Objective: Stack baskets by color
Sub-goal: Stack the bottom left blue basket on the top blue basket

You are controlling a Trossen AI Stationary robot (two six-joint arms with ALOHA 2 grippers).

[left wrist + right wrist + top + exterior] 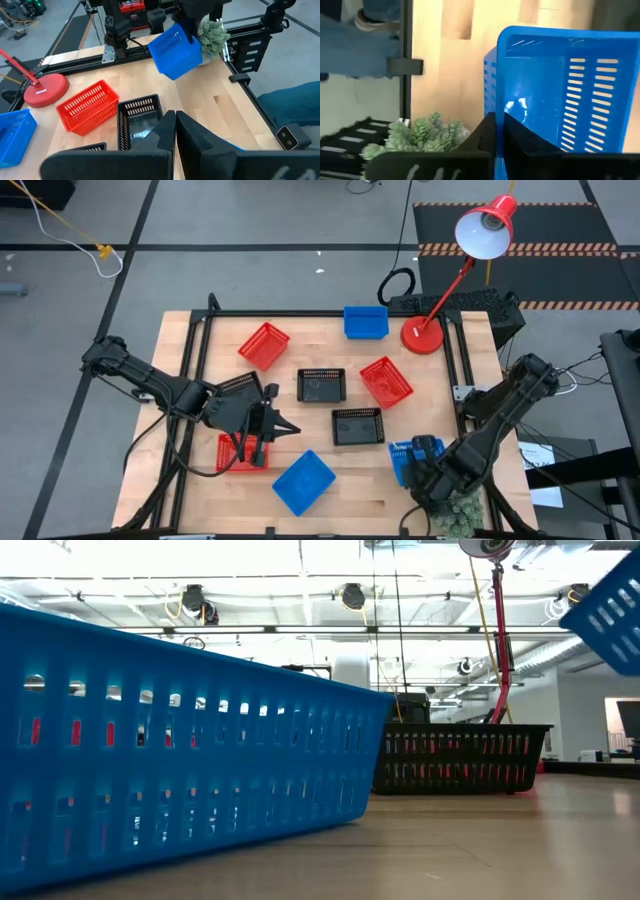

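The right gripper (pixel 428 463) is clamped on a blue basket (pixel 410 458), fingers pinched tight on its rim, and the left wrist view shows that basket (pixel 175 50) tilted and clear of the wooden surface (pixel 350 490). It is glossy plastic, rectangular and shallow, with slotted lattice walls. A bushy green plant (pixel 458 508) sits just beside it at the surface's edge.

Take the red lamp base (pixel 422 335) as the landmark: a round, smooth disc at the surface's far right corner. Just beside it, toward the left arm's side, lies a second blue basket (pixel 365 321). A red basket (pixel 386 381) sits near the base, and another red one (pixel 264 345) well apart from it. Two black baskets (pixel 322 385) (pixel 358 426) lie between the base and the left arm. A third blue basket (pixel 303 482) rests far from the base, near the front edge.

The left gripper (pixel 285 426) hangs with fingers pressed together, holding nothing, high above the surface and beside a third red basket (pixel 238 454). All the baskets share the same lattice pattern and shape.
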